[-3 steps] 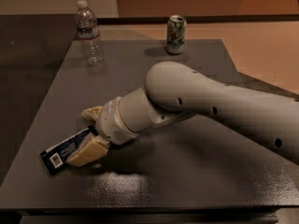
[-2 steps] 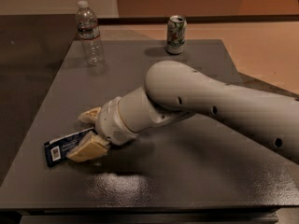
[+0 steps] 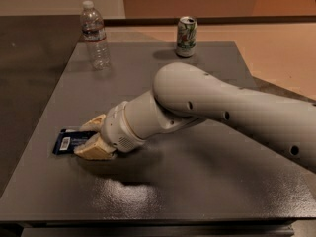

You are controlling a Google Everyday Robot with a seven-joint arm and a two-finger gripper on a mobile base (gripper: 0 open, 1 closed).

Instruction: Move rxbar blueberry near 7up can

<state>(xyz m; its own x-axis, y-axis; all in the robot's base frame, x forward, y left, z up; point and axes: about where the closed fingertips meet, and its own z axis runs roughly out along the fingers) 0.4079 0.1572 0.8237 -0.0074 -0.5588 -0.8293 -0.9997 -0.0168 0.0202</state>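
Note:
The rxbar blueberry (image 3: 69, 141) is a flat dark navy wrapper with a white barcode patch, at the front left of the grey table (image 3: 197, 181). My gripper (image 3: 88, 138) is at its right end, with one tan finger (image 3: 93, 149) in front of the bar and the other (image 3: 94, 123) behind it, shut on the bar. The bar's right part is hidden between the fingers. The 7up can (image 3: 186, 36) stands upright at the table's far edge, far from the bar.
A clear plastic water bottle (image 3: 95, 35) with a white cap stands at the far left of the table. My thick pale arm (image 3: 222, 112) crosses the table from the right. The table's left edge runs close to the bar.
The bar has shifted slightly up and to the right with my gripper on it, and its tilt has lessened. The can and bottle have not moved.

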